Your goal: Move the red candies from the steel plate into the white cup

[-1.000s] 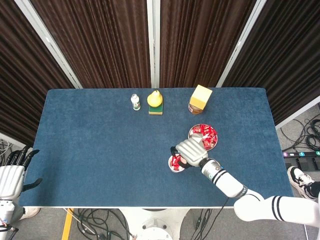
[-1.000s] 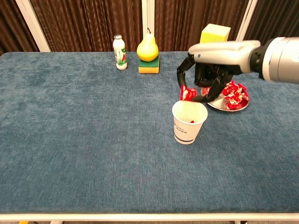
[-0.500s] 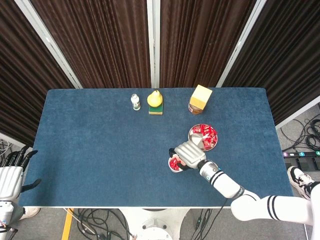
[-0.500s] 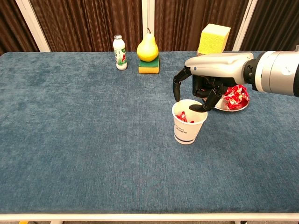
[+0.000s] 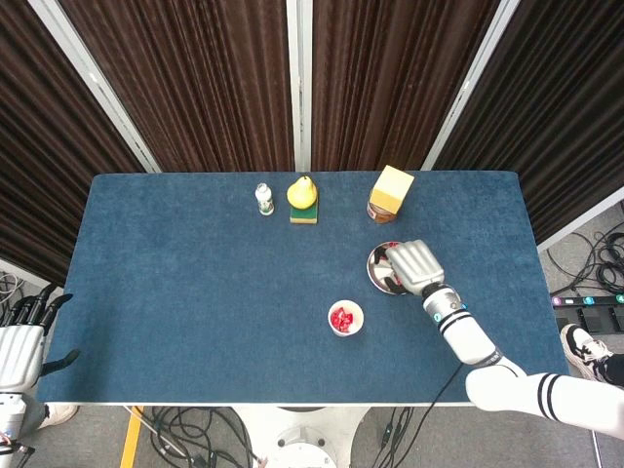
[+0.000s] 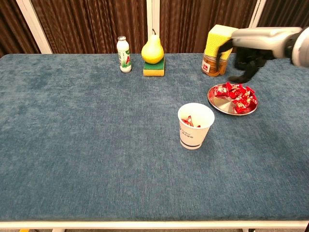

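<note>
Table (image 5: 175, 283) view: right hand (image 5: 413, 266) hides steel plate (image 5: 375, 265).

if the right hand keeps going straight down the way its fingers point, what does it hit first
Most likely the red candies piled on the steel plate: the right hand hovers above them, fingers curled downward. Exact depth is unclear.

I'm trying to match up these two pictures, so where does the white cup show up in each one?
Head view: white cup sits below centre, left of and below the steel plate.
Chest view: white cup stands near the middle, front-left of the steel plate.
Shared landmark: the pear on its sponge.
</note>
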You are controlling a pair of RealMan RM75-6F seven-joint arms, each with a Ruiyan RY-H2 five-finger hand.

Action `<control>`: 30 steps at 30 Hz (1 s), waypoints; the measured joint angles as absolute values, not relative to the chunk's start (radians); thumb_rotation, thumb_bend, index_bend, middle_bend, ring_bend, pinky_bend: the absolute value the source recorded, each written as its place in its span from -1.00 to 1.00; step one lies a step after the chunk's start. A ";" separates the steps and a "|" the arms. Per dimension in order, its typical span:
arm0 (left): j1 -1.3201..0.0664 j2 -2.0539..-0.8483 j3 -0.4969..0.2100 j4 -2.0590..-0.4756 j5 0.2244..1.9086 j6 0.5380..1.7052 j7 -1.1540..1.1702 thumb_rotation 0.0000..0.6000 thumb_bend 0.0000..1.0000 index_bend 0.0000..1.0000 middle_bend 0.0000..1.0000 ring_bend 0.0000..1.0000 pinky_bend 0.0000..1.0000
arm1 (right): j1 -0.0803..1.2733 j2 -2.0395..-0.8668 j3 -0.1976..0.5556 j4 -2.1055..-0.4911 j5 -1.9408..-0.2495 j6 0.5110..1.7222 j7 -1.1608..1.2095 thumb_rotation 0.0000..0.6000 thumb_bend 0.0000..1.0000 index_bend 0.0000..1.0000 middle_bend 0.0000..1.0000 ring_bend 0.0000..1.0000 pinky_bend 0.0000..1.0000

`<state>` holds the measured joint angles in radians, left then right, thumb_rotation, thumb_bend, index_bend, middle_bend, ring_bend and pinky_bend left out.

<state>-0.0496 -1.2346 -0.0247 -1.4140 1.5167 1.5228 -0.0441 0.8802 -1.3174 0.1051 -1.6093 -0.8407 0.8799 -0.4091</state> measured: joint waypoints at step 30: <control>-0.046 -1.250 -0.022 -1.391 1.508 1.515 -0.058 1.00 -0.80 -0.53 -0.67 -0.65 -0.68 | 0.941 -1.509 0.051 -1.285 -0.565 0.713 -0.536 1.00 -0.52 -0.23 0.89 0.94 1.00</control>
